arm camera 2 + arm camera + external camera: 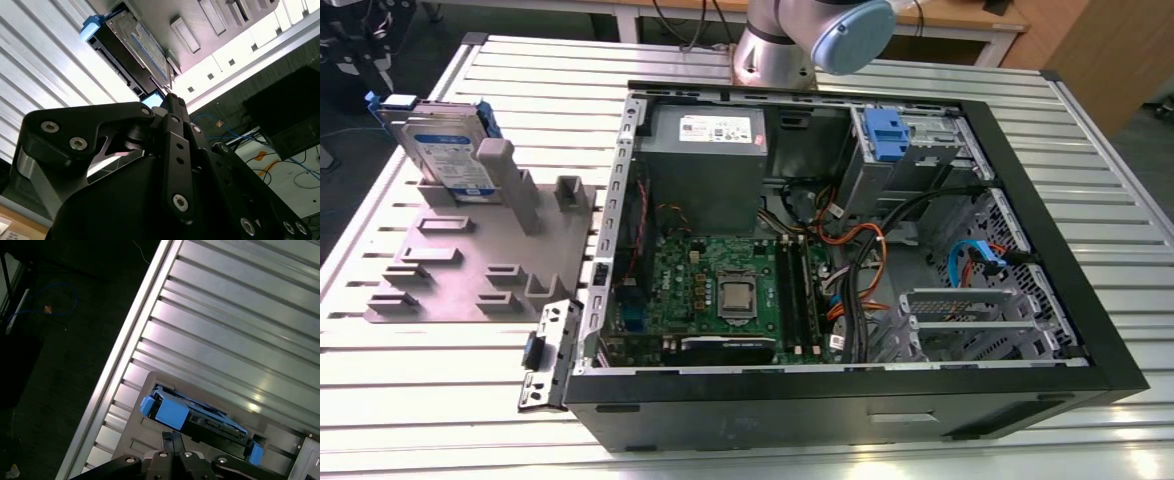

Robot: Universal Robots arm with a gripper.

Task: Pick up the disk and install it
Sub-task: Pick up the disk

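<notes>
Standing disk: on its short edge and tilted, at the far end of the grey plate, toward the exterior view's left. Its white-and-blue label faces the near side.
Blue frame: clipped around the disk, with bright blue ends showing at both long sides. In the first wrist view 1 blue end faces the camera.
Post: 1 upright grey post of the plate stands just in front of the disk and hides part of the label. Shorter blocks stand on the nearer part of the plate.
Gripper: in both wrist views it points toward the disk and its blue end. Whether the tip touches the frame cannot be told.
Fingers: the 2 black fingers are pressed together, with only a thin seam between them and nothing pinched. The second wrist view shows the same closed tip, with the disk beyond it.
Table: pale ribbed metal, carrying the plate on the exterior view's left and the computer case on its right, side by side.
Computer case: black and lying open. Inside are a green circuit board, a grey power supply at the far side and orange and black cables.
Blue bracket: sits in the case's far-right corner, well apart from the disk.
Arm: its silver and pale blue joint rises at the table's far edge, behind the case.
</notes>
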